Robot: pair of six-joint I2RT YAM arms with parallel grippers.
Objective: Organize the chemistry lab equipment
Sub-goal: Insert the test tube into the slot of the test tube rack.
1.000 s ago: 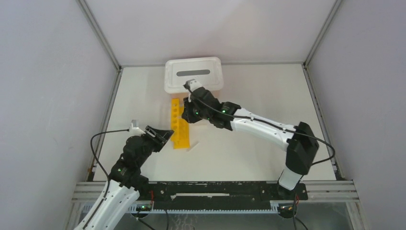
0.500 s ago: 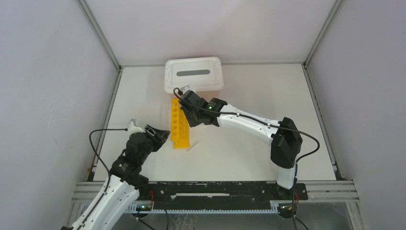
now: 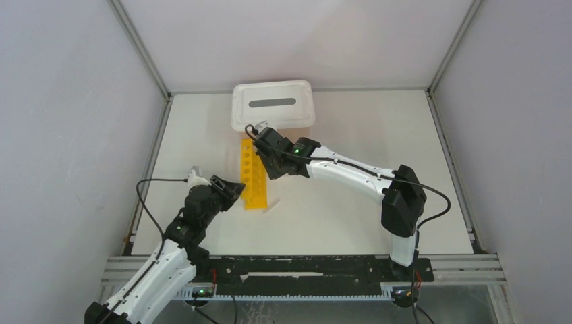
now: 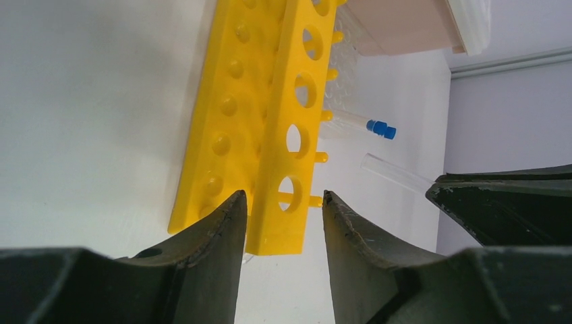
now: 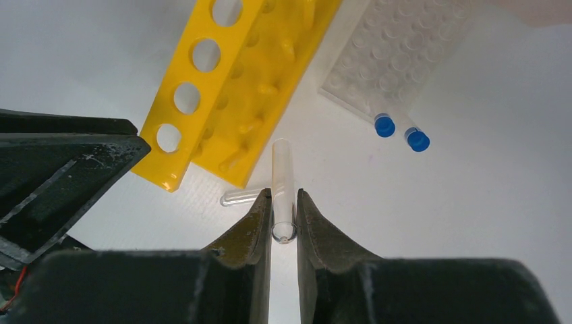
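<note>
The yellow rack lies on the counter left of centre, running from near to far, with its far end close to the pink bin. The left gripper is a little under half open and closing at the rack's near end, with one finger on each side of the end plate. I cannot tell whether either finger touches the plate, and the gripper has hold of nothing. The right gripper is closed down to a narrow gap on a clear tube. The tube runs along the fingers and sticks out past their tips, just off the rack's near right corner. A second clear tube lies flat on the counter just beside that corner. To the right of the yellow rack sits the clear gridded rack. Two blue-capped tubes stand side by side in it, caps pointing up. In the top view the right arm covers the gridded rack and the tubes.
</note>
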